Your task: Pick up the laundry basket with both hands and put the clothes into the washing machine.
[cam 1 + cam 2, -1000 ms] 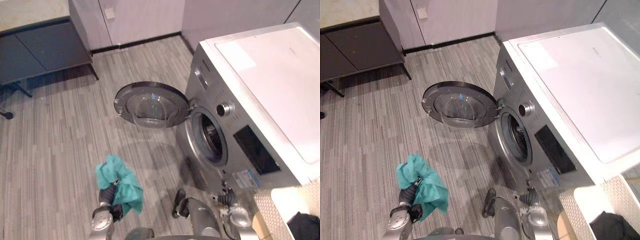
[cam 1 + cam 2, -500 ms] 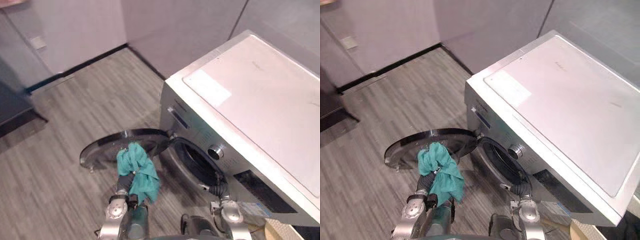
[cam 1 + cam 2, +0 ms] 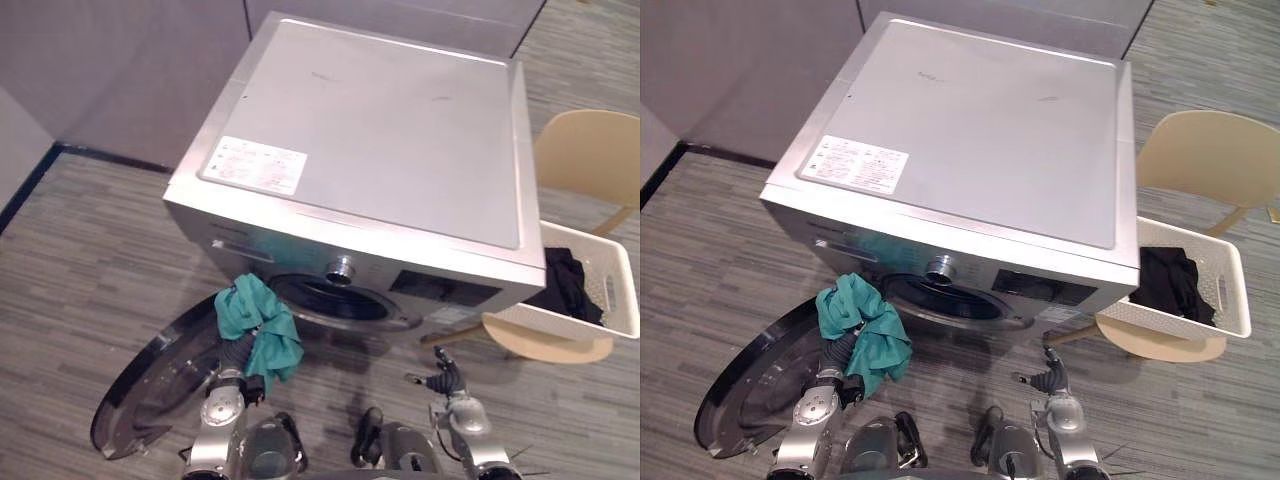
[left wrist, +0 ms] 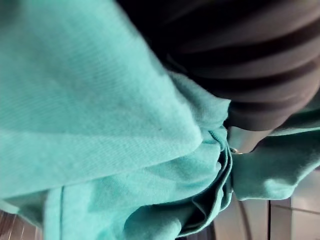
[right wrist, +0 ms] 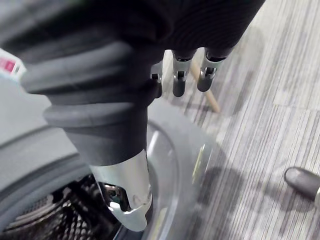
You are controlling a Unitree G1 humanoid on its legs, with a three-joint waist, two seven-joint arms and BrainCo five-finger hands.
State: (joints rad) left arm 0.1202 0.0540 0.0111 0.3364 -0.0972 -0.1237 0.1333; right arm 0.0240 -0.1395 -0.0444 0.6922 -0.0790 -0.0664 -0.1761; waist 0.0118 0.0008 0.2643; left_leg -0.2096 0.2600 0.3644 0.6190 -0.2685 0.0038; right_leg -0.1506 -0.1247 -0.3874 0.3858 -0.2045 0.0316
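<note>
- Grey floor (image 3: 90,260) is seen under a washing machine (image 3: 380,130) with its door (image 3: 150,385) open.
- A teal cloth (image 3: 258,320) is gripped in the left hand (image 3: 235,356).
- The right hand (image 3: 440,380) is held loosely open, empty.

Grey plank floor (image 3: 80,250): washing machine (image 3: 380,120) standing, beige chair (image 3: 590,155) beside.

Close on the right hand (image 5: 115,115): dark ribbed cover, fingers (image 5: 178,87) loose and holding nothing, thumb (image 5: 125,192) stretched apart from them. Behind the thumb, the washer (image 5: 170,165) with its mouth open, perforated drum (image 5: 45,220) dark inside the grey rim. Past the fingers, striped grey floor (image 5: 260,100) and a pale wooden leg (image 5: 207,97) slanting across it.
</note>
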